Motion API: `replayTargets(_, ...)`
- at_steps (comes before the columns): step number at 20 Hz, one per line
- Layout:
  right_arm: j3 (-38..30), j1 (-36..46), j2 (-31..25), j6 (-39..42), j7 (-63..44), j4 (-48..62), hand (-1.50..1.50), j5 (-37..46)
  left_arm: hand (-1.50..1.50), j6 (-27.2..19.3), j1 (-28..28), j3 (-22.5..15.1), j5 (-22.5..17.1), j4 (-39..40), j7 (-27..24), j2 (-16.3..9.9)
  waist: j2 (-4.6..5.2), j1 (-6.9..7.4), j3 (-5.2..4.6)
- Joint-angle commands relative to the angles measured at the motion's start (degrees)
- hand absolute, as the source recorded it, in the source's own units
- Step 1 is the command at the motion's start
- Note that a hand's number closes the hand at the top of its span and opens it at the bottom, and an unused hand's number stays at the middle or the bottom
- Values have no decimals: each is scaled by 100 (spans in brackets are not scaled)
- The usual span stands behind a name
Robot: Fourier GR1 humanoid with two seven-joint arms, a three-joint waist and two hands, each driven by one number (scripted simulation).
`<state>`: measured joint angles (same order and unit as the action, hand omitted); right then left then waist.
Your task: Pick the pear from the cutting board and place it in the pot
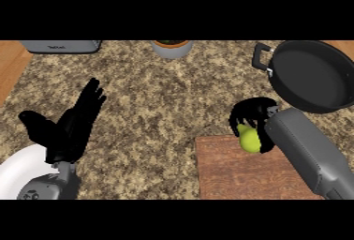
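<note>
A yellow-green pear (249, 139) hangs just above the far edge of the brown wooden cutting board (242, 173), at the lower right of the head view. My right hand (253, 114) is curled round the pear from above and hides its right side. The black pot (313, 75) sits at the upper right, up and to the right of that hand, with nothing in it. My left hand (72, 126) rests open at the left with its fingers up, far from the pear.
A white plate (21, 173) lies at the lower left, partly under my left forearm. A grey toaster (61, 46) and a potted plant (171, 47) stand along the far edge. The speckled counter ends in wood at the left.
</note>
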<state>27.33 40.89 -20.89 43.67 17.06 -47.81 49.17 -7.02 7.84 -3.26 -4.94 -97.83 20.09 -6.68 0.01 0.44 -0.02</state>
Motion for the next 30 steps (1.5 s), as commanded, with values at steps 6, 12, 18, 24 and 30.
replayTargets(6,-2091,-357,-974,-1204,-1890,552,150,-312,0,-101,-337,248,48,-10,-118,-64,-118,-567,-3)
replayTargets(12,-3545,-708,-1505,-3234,-3796,665,150,-499,0,-194,-342,436,12,-30,-144,-91,-123,-717,-8)
replayTargets(18,-3844,-1108,-1671,-4402,-4707,-815,150,-320,0,54,-412,362,-74,16,-121,-172,-144,-512,-25)
replayTargets(24,-3972,-1765,-1766,-4234,-5292,-3134,150,-456,0,44,-611,132,-9,-186,-128,-14,-129,-381,-17)
replayTargets(30,-4075,-1669,-2145,-3636,-5569,-4892,150,-609,0,70,-187,206,17,129,-220,-20,-46,-199,-7)
